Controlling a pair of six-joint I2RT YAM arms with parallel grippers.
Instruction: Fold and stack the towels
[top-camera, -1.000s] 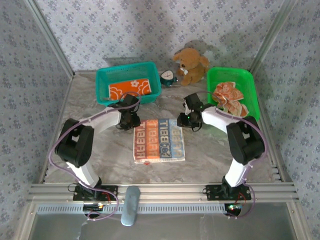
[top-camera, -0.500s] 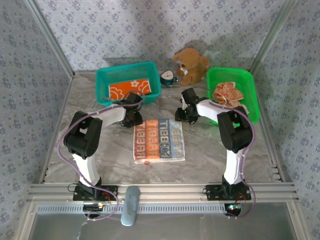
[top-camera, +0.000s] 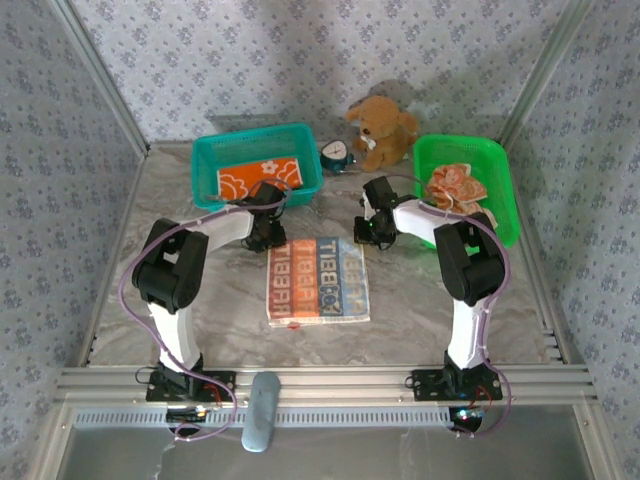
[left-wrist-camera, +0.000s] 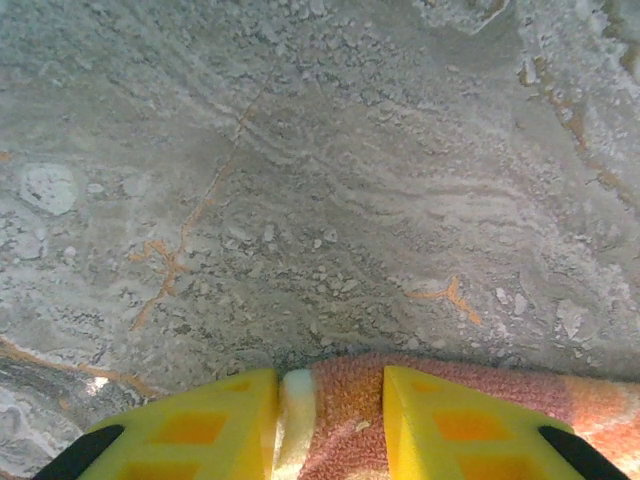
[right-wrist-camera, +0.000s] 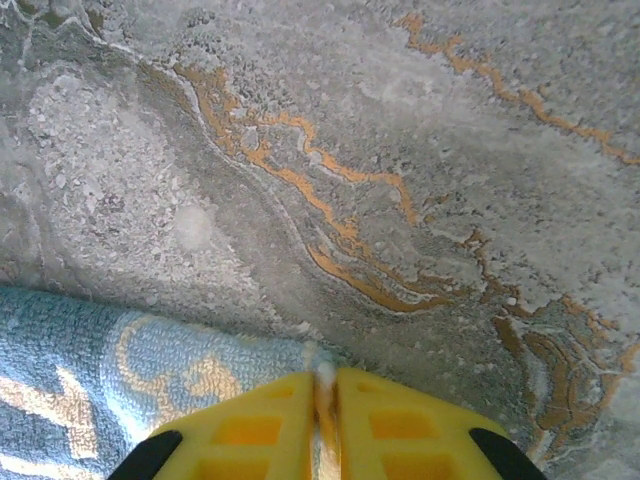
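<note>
A red, orange and blue striped towel with pale lettering lies flat mid-table. My left gripper is at its far left corner. In the left wrist view that gripper stands open, its yellow fingers apart astride the towel's pink hem. My right gripper is at the far right corner. In the right wrist view it is shut, pinching the towel's corner, with blue cloth to the left. An orange flowered towel lies folded in the teal basket. Crumpled cream-and-orange towels lie in the green basket.
A brown plush toy sits at the back between the baskets, with a small round clock beside it. Patterned walls close in the sides and back. Bare marbled table lies right of the towel.
My right gripper has closed on the towel's far right corner. Both grippers have drawn in a little toward the towel's far corners, and both elbows have swung inward.
</note>
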